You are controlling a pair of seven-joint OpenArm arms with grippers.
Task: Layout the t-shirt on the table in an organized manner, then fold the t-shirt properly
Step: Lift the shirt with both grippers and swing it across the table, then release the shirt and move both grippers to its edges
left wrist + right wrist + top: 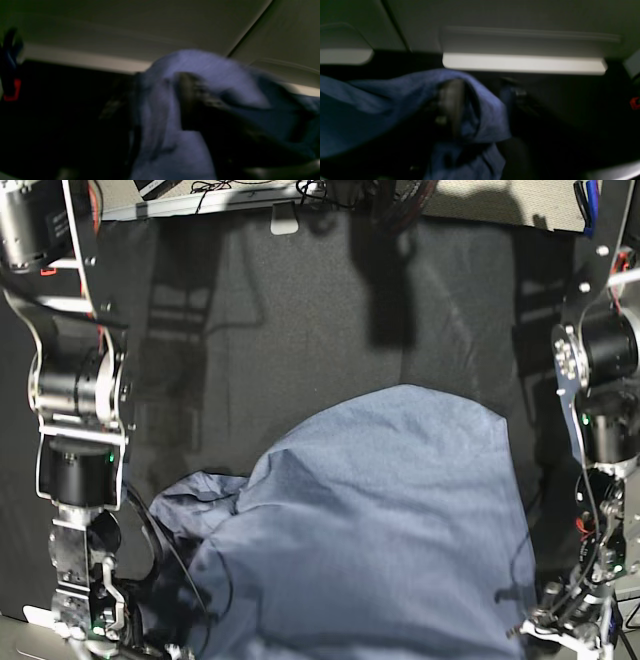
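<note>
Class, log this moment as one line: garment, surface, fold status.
garment: blue-grey cotton t-shirt mostly spread out, lettering hidden | surface: black cloth-covered table | fold: not yet laid flat

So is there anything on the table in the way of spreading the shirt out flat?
Nothing visible. The shirt is mostly spread out from mid-table to the near edge, and the dark table beyond it looks bare. Only clamps sit at the table's edge, well off to the side.
</note>
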